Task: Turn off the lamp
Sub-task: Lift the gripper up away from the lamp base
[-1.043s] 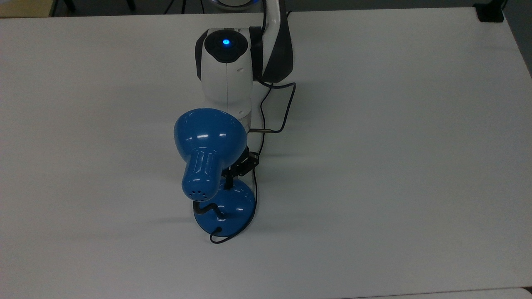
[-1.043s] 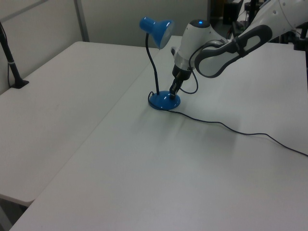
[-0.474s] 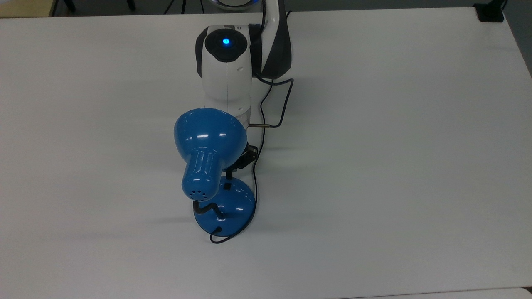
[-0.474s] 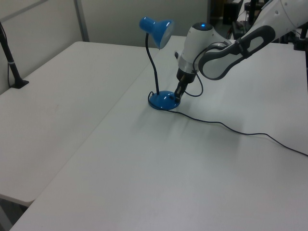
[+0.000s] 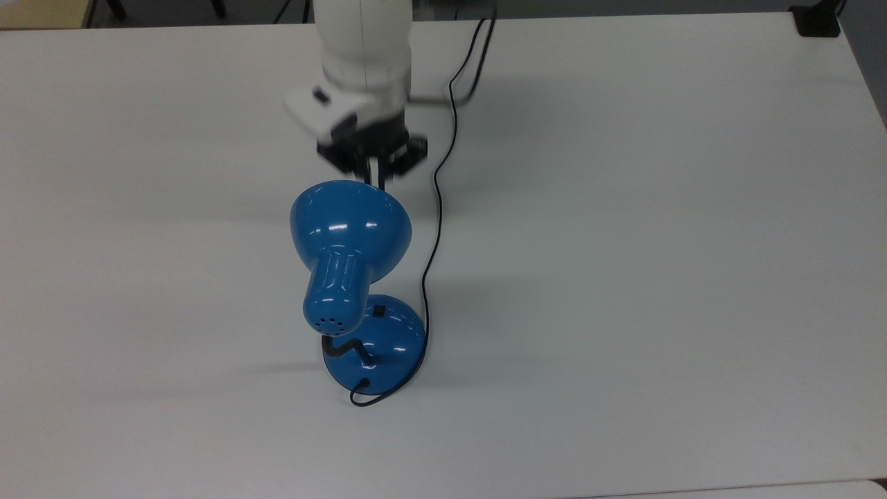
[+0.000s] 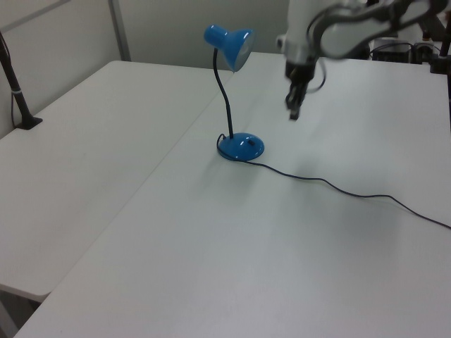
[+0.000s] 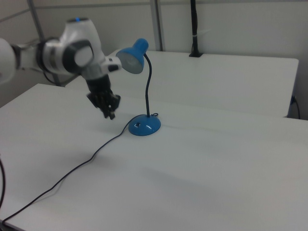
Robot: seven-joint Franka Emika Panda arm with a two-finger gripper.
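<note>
The glossy blue lamp stands mid-table, its bell shade (image 5: pixel 350 229) held on a black bendy neck (image 6: pixel 225 98) above the round domed base (image 5: pixel 378 343). The small black switch (image 5: pixel 378 311) on the base is uncovered. No pool of light shows on the table under the shade (image 7: pixel 132 57). My gripper (image 5: pixel 375 170) hangs in the air above the table, clear of the base (image 6: pixel 241 146) and beyond the shade toward the top view's top. Its fingers look shut with nothing between them. In the left view the gripper (image 6: pixel 293 113) is up and to the right of the base.
The lamp's black cord (image 5: pixel 433 235) runs from the base past the gripper and trails across the white table (image 6: pixel 338 186). A black clamped pole (image 6: pixel 14 84) stands at the left view's left table edge. The same black pole (image 7: pixel 194 29) rises at the far edge of the far table in the right view.
The gripper has lifted off the lamp base, where its tip rested at the switch, and pulled up and away toward the top view's top. The lamp has not moved.
</note>
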